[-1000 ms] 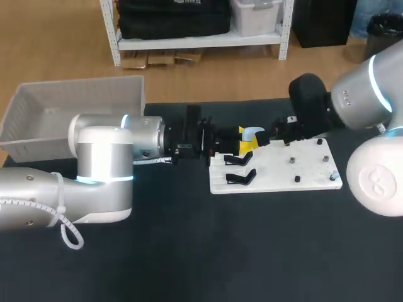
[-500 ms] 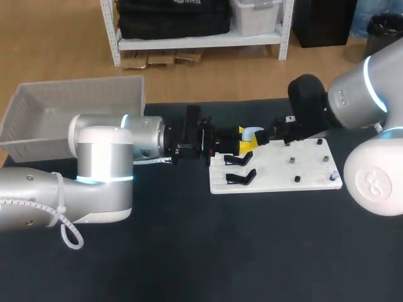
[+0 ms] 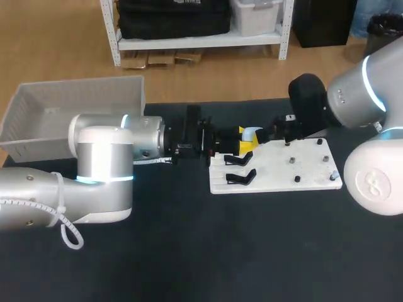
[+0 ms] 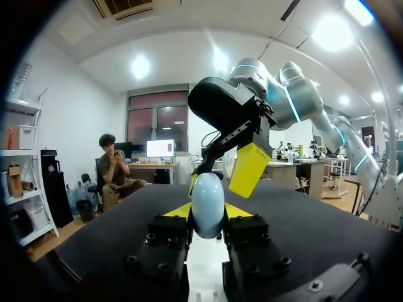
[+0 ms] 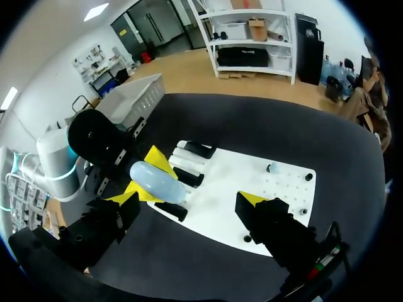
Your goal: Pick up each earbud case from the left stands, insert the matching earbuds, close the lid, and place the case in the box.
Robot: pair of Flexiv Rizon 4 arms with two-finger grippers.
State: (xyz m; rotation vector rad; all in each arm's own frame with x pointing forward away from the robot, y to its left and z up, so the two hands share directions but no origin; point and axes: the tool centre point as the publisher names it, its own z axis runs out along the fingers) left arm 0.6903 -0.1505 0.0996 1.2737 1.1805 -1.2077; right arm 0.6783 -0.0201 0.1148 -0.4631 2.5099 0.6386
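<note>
- Head view: the left tool holds the pale blue earbud case over the far-left corner of the white stand board on the dark surface. The right tool is just beside the case, and the white box stands at the far left.
- Left wrist view: both yellow tips clamp the upright case from two sides.
- Right wrist view: the right tool is spread wide and grips nothing. The case is ahead of it, above the black stands.

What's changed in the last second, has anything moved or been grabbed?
The right arm shifted slightly toward the table's middle, and its open right gripper edged nearer the earbud case. Nothing was grabbed or released. The left gripper stays shut on the case; board and box are unmoved.
</note>
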